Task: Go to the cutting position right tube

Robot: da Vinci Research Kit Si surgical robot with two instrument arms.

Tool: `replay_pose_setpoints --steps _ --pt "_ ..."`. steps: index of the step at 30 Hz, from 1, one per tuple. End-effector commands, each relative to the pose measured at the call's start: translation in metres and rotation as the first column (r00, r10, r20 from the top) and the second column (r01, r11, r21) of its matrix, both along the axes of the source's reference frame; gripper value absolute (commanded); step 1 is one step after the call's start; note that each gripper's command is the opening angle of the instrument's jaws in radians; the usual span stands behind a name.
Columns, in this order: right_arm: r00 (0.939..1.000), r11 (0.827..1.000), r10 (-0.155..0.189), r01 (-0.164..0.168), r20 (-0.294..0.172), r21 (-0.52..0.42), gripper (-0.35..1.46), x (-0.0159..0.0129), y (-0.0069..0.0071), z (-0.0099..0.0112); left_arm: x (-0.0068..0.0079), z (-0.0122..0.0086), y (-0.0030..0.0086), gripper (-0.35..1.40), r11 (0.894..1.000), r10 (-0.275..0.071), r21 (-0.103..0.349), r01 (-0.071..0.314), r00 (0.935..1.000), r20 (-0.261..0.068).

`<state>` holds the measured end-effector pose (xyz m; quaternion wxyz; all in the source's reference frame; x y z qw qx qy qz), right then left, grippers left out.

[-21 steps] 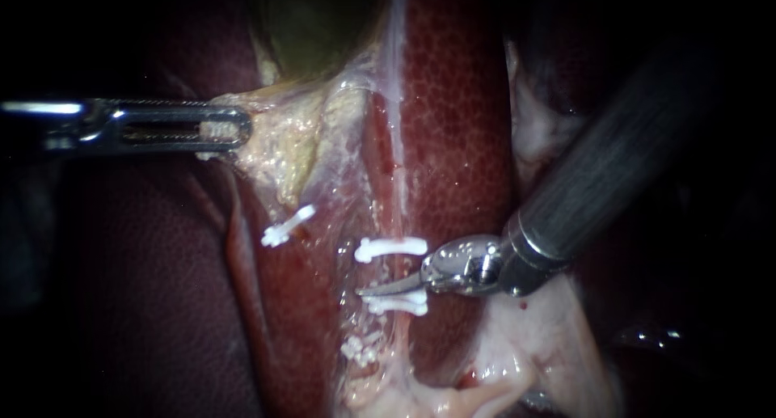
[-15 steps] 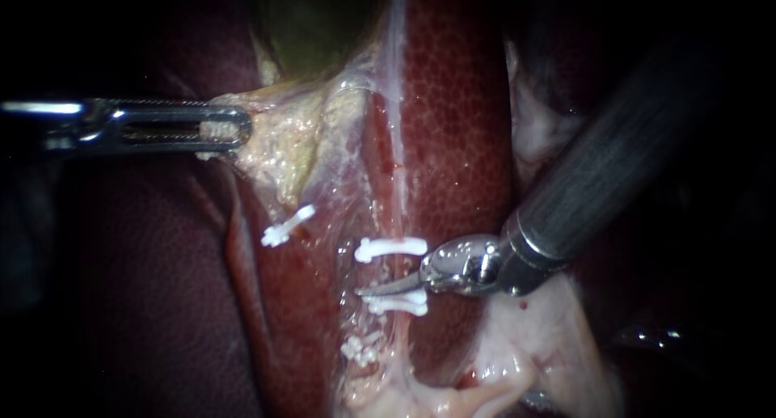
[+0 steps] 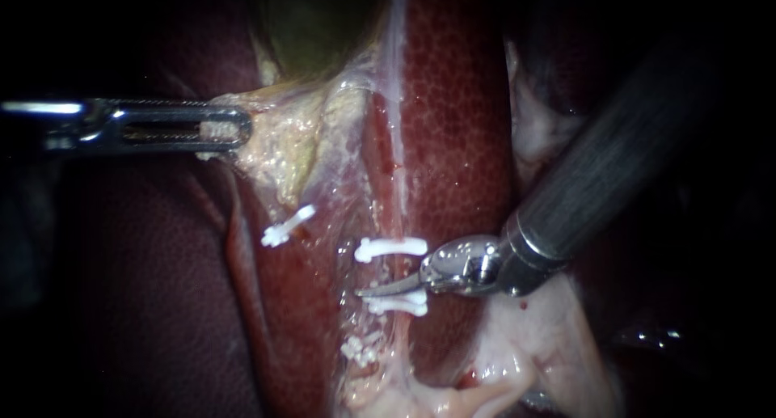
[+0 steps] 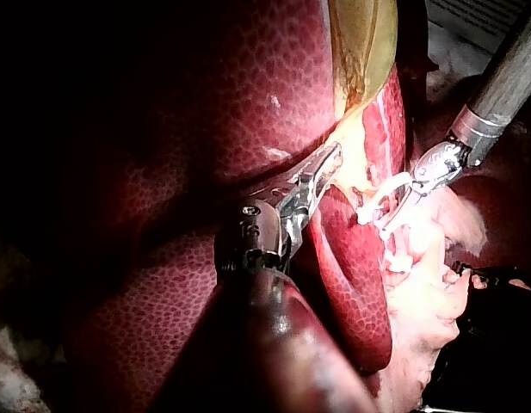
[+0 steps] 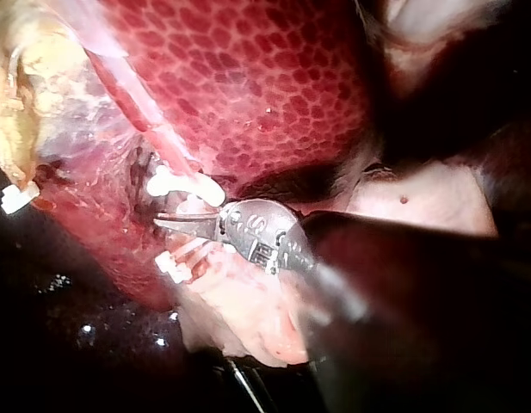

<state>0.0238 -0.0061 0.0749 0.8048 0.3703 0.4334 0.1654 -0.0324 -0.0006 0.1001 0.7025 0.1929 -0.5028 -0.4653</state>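
Observation:
The right tube [image 3: 398, 193] runs down the liver [image 3: 465, 119] and carries three white clips, an upper clip [image 3: 392, 247] and two lower clips [image 3: 398, 305]. My right instrument [image 3: 381, 289] comes in from the right, and its thin curved tip lies across the tube between the upper clip and the lower clips. The right wrist view shows the same tip [image 5: 177, 224] between the upper clip [image 5: 184, 186] and the lower clips [image 5: 174, 263]. My left instrument [image 3: 225, 129] is shut on the yellowish gallbladder tissue [image 3: 283, 139] and holds it stretched to the left.
Another white clip [image 3: 287, 226] sits on the left tube. The greenish gallbladder [image 3: 315, 22] lies at the top. Pale fatty tissue [image 3: 525, 353] bulges under the right instrument's shaft. Dark liver [image 3: 145, 289] fills the lower left.

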Motion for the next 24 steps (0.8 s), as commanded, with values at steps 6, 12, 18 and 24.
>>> replay_pose_setpoints --steps 6,12,18,24 --pt "0.9998 1.0 0.012 -0.012 -0.017 -0.002 1.28 -0.0021 0.0001 -0.0008 0.0001 0.0 0.0 -0.35 1.0 0.0 0.0 0.0 1.0 0.0" --pt "0.9997 1.0 0.003 -0.003 -0.023 0.002 1.33 -0.0042 0.0001 -0.0017 0.0001 0.0 0.0 -0.35 1.0 0.0 0.0 0.0 1.0 0.0" --pt "0.9997 1.0 0.004 -0.004 -0.024 0.005 1.33 -0.0057 0.0009 -0.0021 0.0001 0.0 0.0 -0.35 1.0 0.0 0.0 0.0 1.0 0.0" --pt "0.9997 1.0 0.007 -0.007 -0.022 0.005 1.31 -0.0062 0.0016 -0.002 0.0001 0.0 0.0 -0.35 1.0 0.0 0.0 0.0 1.0 0.001"
